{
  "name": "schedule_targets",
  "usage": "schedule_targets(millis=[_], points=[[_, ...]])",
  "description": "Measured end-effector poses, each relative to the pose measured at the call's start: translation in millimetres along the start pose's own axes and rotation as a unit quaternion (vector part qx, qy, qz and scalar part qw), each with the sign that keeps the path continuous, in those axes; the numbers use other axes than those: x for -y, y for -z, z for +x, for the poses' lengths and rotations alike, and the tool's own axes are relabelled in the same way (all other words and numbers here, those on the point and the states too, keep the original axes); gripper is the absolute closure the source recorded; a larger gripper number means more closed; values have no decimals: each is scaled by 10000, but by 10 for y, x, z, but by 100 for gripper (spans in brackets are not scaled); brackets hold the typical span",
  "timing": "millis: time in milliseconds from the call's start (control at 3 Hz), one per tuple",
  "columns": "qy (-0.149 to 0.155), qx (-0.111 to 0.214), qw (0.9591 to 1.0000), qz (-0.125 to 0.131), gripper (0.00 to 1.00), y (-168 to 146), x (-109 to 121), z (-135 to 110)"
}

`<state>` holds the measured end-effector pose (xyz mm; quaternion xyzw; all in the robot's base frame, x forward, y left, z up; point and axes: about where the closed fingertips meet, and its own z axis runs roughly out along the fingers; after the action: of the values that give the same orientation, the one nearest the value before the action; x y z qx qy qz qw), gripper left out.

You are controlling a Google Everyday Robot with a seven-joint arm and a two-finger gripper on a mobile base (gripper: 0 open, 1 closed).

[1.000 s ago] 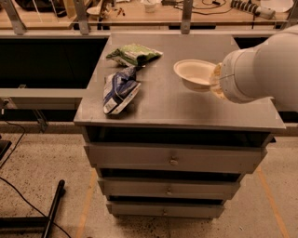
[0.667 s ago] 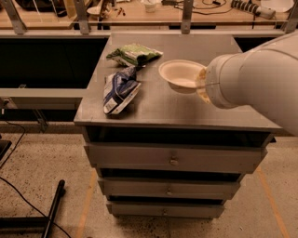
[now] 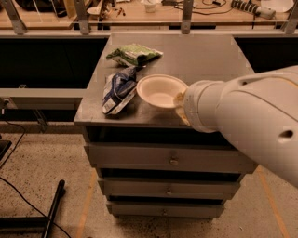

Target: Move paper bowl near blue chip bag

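The paper bowl (image 3: 160,91) is off-white and round, right beside the blue chip bag (image 3: 118,89) on the grey cabinet top (image 3: 205,60). The bag is dark blue and white, wrinkled, lying at the front left. My gripper (image 3: 179,105) is at the bowl's right rim, mostly hidden behind my large white arm (image 3: 247,121), which fills the right side of the view.
A green and white snack bag (image 3: 135,54) lies behind the blue bag. The cabinet has drawers (image 3: 172,160) below. A wooden bench with clutter (image 3: 139,9) runs behind. A black cable and a black bar (image 3: 51,209) lie on the floor at left.
My arm has moved left and carried the paper bowl with it, from the right side of the cabinet top to just beside the blue chip bag.
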<state>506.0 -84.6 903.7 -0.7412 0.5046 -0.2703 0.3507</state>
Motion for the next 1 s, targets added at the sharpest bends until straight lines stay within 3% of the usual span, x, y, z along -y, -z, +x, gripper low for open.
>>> schedule_targets(millis=[333,1000], points=[[204,151,9996,-80,100,-86,-182,-164],[225,174,9996,-92,60,-100,-199,-186]])
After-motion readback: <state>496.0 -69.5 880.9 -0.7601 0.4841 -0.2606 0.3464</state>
